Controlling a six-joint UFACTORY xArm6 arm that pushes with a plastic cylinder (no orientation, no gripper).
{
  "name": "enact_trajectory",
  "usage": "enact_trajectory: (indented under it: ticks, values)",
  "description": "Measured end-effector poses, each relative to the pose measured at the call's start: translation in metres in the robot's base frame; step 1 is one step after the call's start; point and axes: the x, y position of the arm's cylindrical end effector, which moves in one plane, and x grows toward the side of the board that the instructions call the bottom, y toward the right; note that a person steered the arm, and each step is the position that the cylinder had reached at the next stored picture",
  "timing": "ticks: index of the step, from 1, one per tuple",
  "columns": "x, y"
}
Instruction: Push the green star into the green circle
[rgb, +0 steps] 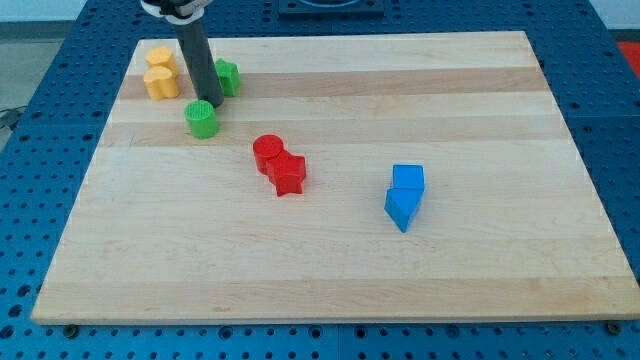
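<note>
The green star (227, 77) lies near the view's top left, partly hidden behind the dark rod. The green circle (202, 119) sits just below and to the left of it, a small gap apart. My tip (211, 102) rests on the board between the two, at the star's lower left edge and right above the circle's top right edge.
Two yellow blocks (159, 72) sit together at the top left, left of the rod. A red circle (267, 153) touches a red star (288, 174) near the middle. Two blue blocks (405, 194) sit right of centre. The wooden board (330, 280) lies on a blue perforated table.
</note>
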Motion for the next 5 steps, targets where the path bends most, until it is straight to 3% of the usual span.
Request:
enact_trajectory:
  ticks: [3,5]
  values:
    - [-0.011,-0.03]
    - [-0.106,-0.023]
